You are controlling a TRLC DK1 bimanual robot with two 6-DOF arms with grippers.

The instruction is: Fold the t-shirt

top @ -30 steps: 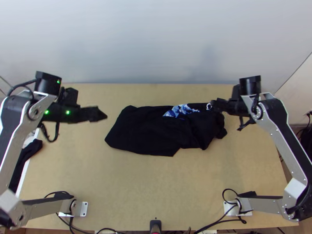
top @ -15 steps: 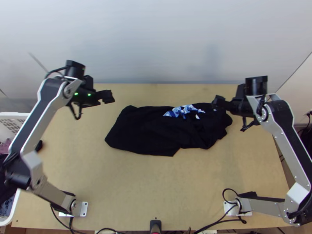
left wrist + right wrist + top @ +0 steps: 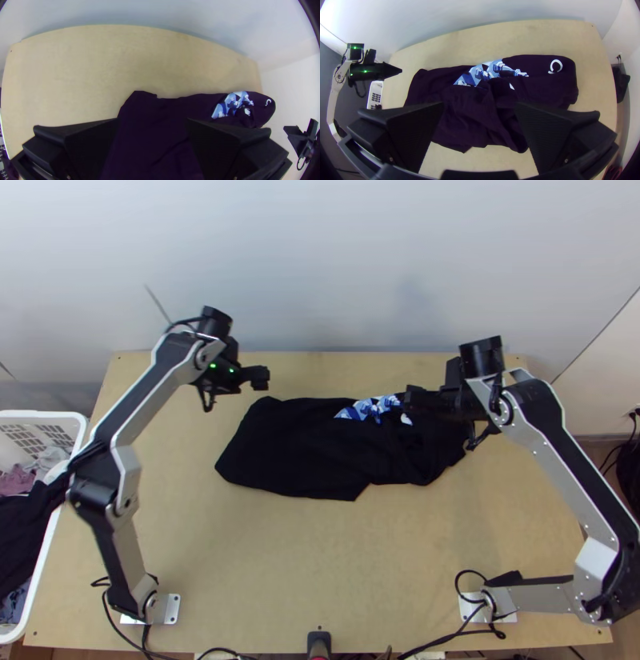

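Observation:
My left gripper (image 3: 261, 378) hangs open just past the upper left corner of the black t-shirt (image 3: 296, 448). Above the shirt's right part, beside the blue-and-white print (image 3: 368, 410), is my right gripper (image 3: 410, 398). The shirt lies as a long, folded bundle, smoother at the left and rumpled at the right. In the left wrist view, the gripper (image 3: 152, 122) has wide-apart fingers with dark cloth (image 3: 153, 110) between and below them. The right wrist view shows that gripper (image 3: 479, 106) open over the wrinkled shirt (image 3: 463, 113), with nothing pinched.
A white basket (image 3: 70, 420) with clothes stands past the table's left edge. Bare wood (image 3: 320, 564) lies between the shirt and the arms' bases. A pale wall (image 3: 320, 268) rises behind the table.
My left gripper has swung right, from the far left to the shirt's upper left corner. My right gripper shifted slightly right, then left over the shirt. The shirt's right end has spread outward.

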